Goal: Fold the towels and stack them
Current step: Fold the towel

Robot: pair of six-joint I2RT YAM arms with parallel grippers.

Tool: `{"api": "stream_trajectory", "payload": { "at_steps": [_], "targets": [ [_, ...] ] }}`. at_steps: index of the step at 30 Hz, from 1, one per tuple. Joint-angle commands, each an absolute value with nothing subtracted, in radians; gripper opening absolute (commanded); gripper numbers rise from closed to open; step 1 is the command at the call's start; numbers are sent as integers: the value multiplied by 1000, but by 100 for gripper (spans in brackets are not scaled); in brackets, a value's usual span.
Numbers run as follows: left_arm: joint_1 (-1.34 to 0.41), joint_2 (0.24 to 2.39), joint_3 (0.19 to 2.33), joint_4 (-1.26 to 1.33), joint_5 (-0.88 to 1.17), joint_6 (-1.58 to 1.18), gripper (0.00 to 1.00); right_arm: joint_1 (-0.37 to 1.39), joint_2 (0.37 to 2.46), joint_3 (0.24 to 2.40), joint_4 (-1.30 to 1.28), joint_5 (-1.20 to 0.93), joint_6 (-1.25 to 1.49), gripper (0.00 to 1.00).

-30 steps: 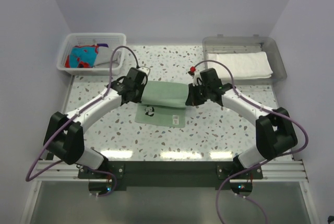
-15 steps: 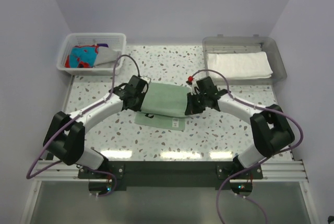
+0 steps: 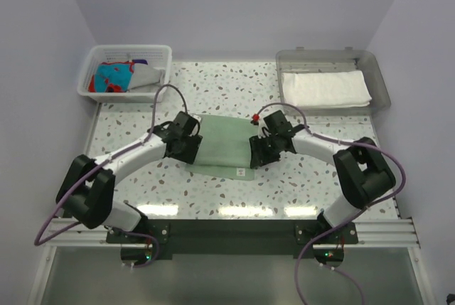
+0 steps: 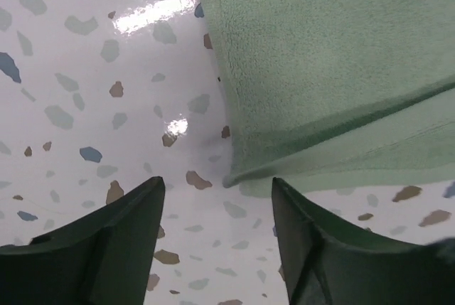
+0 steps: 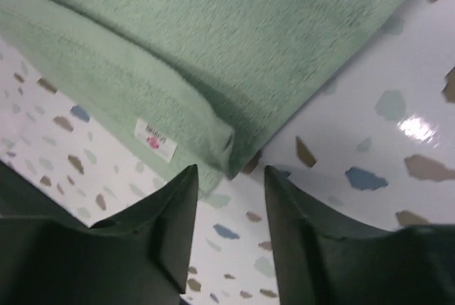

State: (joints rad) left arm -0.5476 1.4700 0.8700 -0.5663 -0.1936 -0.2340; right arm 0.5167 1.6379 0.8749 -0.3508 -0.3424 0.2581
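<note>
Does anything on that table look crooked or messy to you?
Slightly. The folded green towel isn't lined up: its bottom layer sticks out past the top one along the near edge, label showing. Nothing else stands out.

Speckled tabletop (image 3: 298, 184), white with blue, brown and grey flecks, glossy, with bright streaks of glare along the near edge. White slatted basket (image 3: 128, 48) at the far left corner of the tabletop, close to the left wall. Clear grey tray (image 3: 381, 84) at the far right corner, well apart from the basket, long side along the back wall, low-walled with rounded corners. Pale lilac walls (image 3: 234, 6) on three sides. Metal rail (image 3: 398, 228) across the near edge, dark plate (image 3: 227, 237) at its middle.
</note>
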Motion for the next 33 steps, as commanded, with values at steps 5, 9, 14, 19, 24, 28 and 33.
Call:
{"api": "stream_trajectory", "payload": {
  "at_steps": [5, 9, 14, 19, 24, 28, 33],
  "targets": [
    [-555, 1195, 851, -563, -104, -334, 80, 569, 1441, 943, -538, -393, 132, 61],
    [-554, 1161, 848, -528, -118, -399, 80, 577, 1453, 997, -542, -371, 92, 64],
    [-552, 1213, 831, -451, -112, -463, 72, 586, 1529, 1032, -477, -353, 121, 56],
    [-554, 1308, 813, -388, -51, -498, 66, 629, 1571, 1014, -417, -319, 198, 39],
    [-554, 1383, 753, -351, -45, -546, 55, 649, 1600, 921, -353, -305, 264, 39],
    [-555, 1416, 678, -354, -23, -601, 46, 647, 1617, 859, -347, -265, 287, 38],
    [-558, 1381, 566, -370, 24, -693, 41, 646, 1614, 818, -426, -158, 307, 38]
  ]
}}
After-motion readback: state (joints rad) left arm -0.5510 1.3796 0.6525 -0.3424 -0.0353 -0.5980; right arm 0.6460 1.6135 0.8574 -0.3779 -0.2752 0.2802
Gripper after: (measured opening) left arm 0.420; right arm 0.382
